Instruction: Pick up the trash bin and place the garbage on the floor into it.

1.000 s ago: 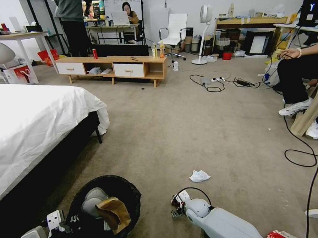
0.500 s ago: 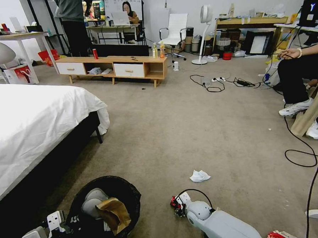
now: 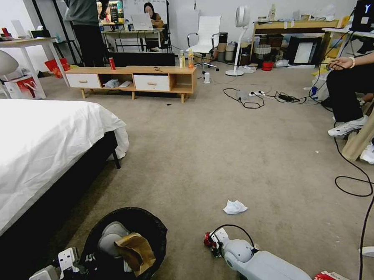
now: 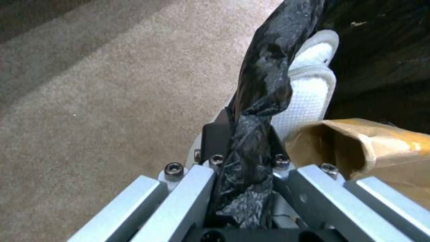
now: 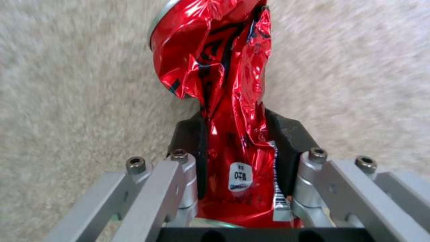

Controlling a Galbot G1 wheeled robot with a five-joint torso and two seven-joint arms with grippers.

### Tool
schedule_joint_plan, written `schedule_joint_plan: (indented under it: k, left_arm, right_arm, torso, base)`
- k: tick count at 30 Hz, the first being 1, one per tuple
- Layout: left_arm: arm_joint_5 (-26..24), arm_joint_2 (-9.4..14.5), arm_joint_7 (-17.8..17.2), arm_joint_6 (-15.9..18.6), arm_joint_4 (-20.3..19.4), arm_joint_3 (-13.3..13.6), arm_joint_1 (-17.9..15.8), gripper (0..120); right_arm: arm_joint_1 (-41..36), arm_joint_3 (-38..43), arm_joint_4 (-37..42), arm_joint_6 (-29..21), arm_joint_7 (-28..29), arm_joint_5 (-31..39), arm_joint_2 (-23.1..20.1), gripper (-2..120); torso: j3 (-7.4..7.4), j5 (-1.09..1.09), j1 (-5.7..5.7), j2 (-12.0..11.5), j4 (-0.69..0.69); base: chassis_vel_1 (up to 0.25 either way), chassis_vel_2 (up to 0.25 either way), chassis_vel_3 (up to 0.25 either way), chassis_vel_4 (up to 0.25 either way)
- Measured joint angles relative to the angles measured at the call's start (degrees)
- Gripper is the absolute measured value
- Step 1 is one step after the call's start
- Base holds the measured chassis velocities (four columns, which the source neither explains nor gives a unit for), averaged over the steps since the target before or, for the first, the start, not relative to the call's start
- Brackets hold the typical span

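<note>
The trash bin (image 3: pixel 154 226), lined with a black bag, sits low on the left of the head view with a brown paper bag (image 3: pixel 134 250) inside. My left gripper (image 3: pixel 85 260) is shut on its near rim; the left wrist view shows the black liner (image 4: pixel 262 101) pinched in my left gripper (image 4: pixel 244 151), with the paper bag (image 4: pixel 381 148) beside it. My right gripper (image 3: pixel 210 240) hovers low over the floor (image 3: pixel 221 155), shut on a crushed red can (image 5: pixel 219 77). A crumpled white tissue (image 3: pixel 234 207) lies just beyond it. A red-and-white packet (image 3: pixel 330 277) lies by my right arm.
A bed (image 3: pixel 36 139) with a white sheet flanks the left. Black cables (image 3: pixel 356 185) loop across the carpet on the right, near a seated person's legs (image 3: pixel 351 93). A low wooden cabinet (image 3: pixel 133 80) stands far ahead, with open carpet between.
My right gripper has drawn slightly back and to the right, and the red can now shows at its tip. The bin and left gripper have edged a little to the right.
</note>
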Motion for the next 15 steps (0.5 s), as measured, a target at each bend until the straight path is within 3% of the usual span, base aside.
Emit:
schedule_joint_plan:
  k: [8,15]
  left_arm:
    - [-0.5,0.2,-0.6,0.5,-1.0,0.0,0.0,2]
    - [-1.7,0.9,-1.9,1.5,-1.4,0.0,-0.7,2]
  right_arm:
    - [0.0,2.8,11.7,-0.5,3.6,5.9,-6.0,26]
    - [1.0,6.8,28.6,-0.4,6.9,12.5,-11.9,26]
  torso:
    - [0.0,0.0,0.0,0.0,0.01]
    - [0.0,0.0,0.0,0.0,0.01]
  base:
    - [0.0,0.0,0.0,0.0]
    - [0.0,0.0,0.0,0.0]
